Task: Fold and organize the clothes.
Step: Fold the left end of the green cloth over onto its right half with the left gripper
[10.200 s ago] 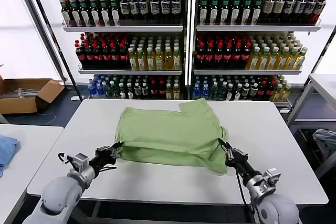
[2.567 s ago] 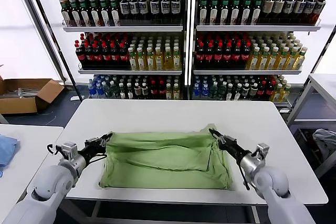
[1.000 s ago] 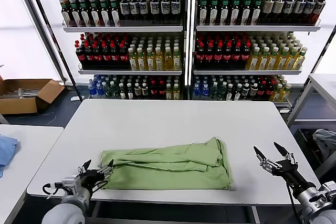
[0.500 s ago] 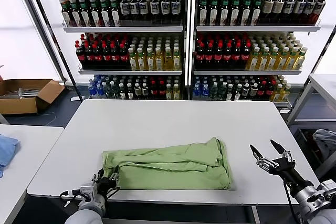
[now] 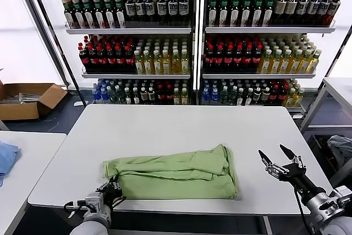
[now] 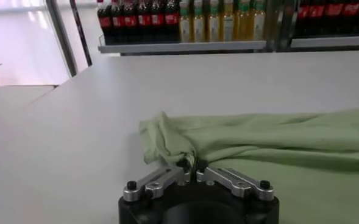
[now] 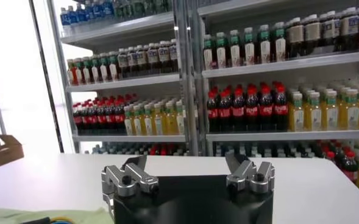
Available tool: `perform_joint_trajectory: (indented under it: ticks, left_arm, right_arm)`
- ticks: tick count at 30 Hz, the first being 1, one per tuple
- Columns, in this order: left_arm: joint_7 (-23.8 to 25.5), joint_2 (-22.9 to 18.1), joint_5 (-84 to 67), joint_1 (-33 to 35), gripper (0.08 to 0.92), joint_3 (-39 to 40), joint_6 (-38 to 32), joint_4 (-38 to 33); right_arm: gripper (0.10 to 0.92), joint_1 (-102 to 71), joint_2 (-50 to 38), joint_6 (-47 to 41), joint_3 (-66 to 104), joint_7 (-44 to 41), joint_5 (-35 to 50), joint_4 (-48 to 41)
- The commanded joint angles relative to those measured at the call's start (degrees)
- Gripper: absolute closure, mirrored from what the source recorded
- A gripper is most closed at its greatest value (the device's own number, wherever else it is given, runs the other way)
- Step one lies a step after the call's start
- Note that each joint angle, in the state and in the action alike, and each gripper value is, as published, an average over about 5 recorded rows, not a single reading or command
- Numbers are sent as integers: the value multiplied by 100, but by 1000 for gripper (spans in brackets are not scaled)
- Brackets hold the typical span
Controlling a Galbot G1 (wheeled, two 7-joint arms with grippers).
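The light green polo shirt (image 5: 173,173) lies folded into a long band near the front edge of the white table (image 5: 181,125). Its collar, buttons and print are hidden in the folds. My left gripper (image 5: 114,187) is at the shirt's front left corner, closing on a bunch of the green fabric (image 6: 167,141); in the left wrist view the gripper (image 6: 189,166) pinches the cloth between its fingertips. My right gripper (image 5: 276,160) is open and empty, off the shirt's right end and above the table. In the right wrist view the gripper (image 7: 185,163) holds nothing.
Shelves of bottles (image 5: 198,42) stand behind the table. A second table with a blue cloth (image 5: 6,157) is at the left. A cardboard box (image 5: 25,97) lies on the floor at the far left. Another table edge (image 5: 338,89) is at the right.
The shirt went from spread to folded into a band. In the last second my left gripper stayed at the left corner, closing on it; my right gripper edged slightly left, still open.
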Motion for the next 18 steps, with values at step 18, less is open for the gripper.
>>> perform_joint_trajectory:
  ticks: [18]
  left_arm:
    - [1023, 2323, -1346, -584, 905, -2665, -399, 787]
  right_arm:
    - [203, 14, 13, -65, 91, 58, 237, 231]
